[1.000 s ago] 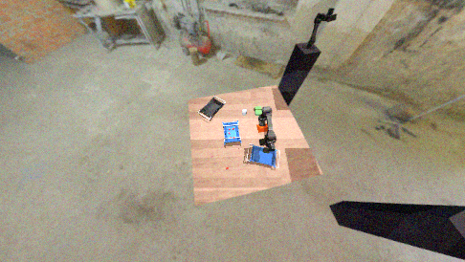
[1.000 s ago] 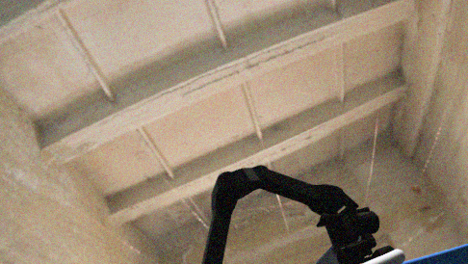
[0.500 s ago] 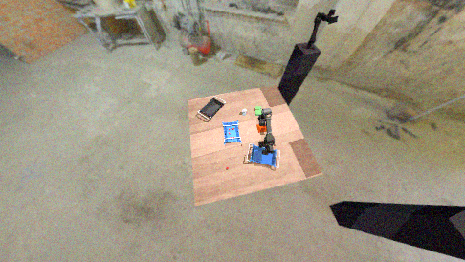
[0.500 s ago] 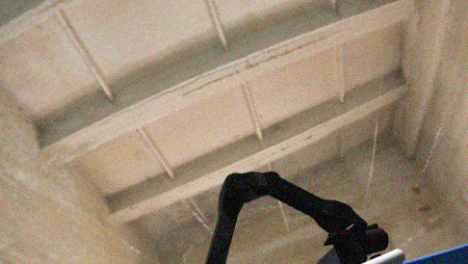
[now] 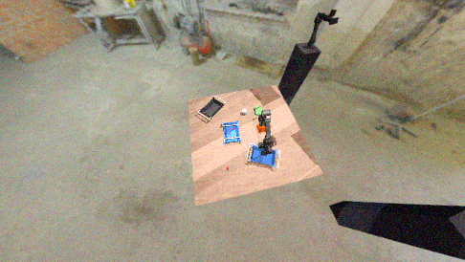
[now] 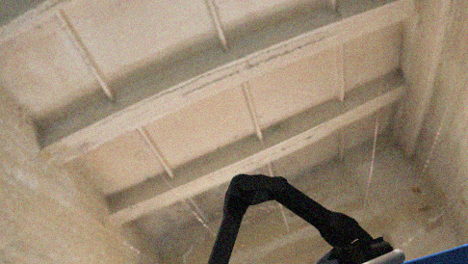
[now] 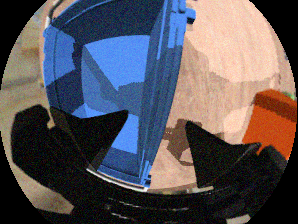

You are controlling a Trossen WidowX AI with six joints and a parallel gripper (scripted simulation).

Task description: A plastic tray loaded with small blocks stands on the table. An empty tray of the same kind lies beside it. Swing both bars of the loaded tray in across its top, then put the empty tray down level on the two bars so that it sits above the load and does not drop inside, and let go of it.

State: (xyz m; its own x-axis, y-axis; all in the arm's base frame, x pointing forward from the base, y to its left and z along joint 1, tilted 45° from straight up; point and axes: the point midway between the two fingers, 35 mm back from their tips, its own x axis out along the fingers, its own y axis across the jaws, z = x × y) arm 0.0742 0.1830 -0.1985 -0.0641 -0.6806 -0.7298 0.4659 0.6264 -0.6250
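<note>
The loaded blue tray [image 5: 231, 132] with small red blocks stands mid-table; its wire bars are too small to make out. The empty blue tray [image 5: 263, 157] [image 7: 107, 83] lies to its right near the table's edge. My gripper [image 5: 266, 150] [image 7: 156, 139] is open and low over the empty tray. In the wrist view the tray's long right wall [image 7: 162, 90] runs between the two dark fingers, with one finger inside the tray and one outside. The fingers do not press the wall. A blue edge of the tray [image 6: 440, 255] shows at the bottom of the exterior view.
A black tray [image 5: 210, 108] lies at the far left corner of the wooden table [image 5: 215, 186]. An orange object [image 5: 260, 128] [image 7: 273, 119] stands at the arm's base; a green one [image 5: 257, 110] and a small white one [image 5: 244, 111] stand behind the arm. A tiny red block [image 5: 228, 168] lies loose.
</note>
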